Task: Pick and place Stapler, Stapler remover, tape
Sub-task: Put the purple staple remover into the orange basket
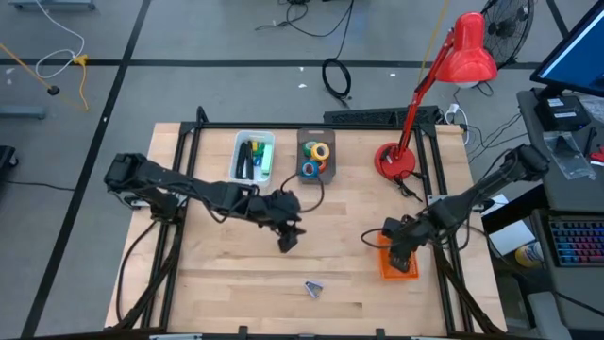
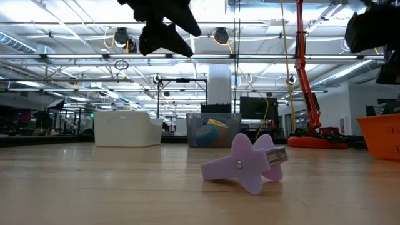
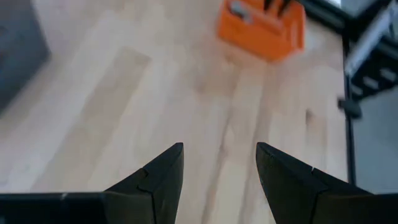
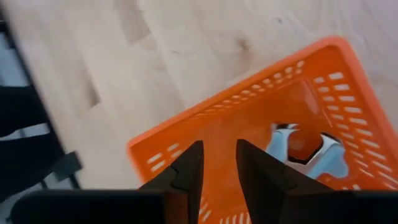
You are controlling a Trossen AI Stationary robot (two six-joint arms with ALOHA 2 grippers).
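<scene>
A purple staple remover (image 1: 313, 288) (image 2: 247, 164) lies on its side on the wood near the table's near edge, with no gripper at it. The tape rolls (image 1: 316, 157) sit in a grey bin at the far side. My left gripper (image 1: 288, 236) (image 3: 219, 168) hovers open and empty above the middle of the table. My right gripper (image 1: 401, 250) (image 4: 219, 163) hangs a little open and empty over an orange basket (image 1: 398, 265) (image 4: 261, 118). In that basket lies a pale claw-shaped staple remover (image 4: 305, 149).
A white bin (image 1: 253, 156) (image 2: 125, 128) with dark and green items stands next to the grey bin (image 2: 212, 131). A red desk lamp (image 1: 396, 161) stands at the far right corner. Bare wood lies between the two grippers and around the purple remover.
</scene>
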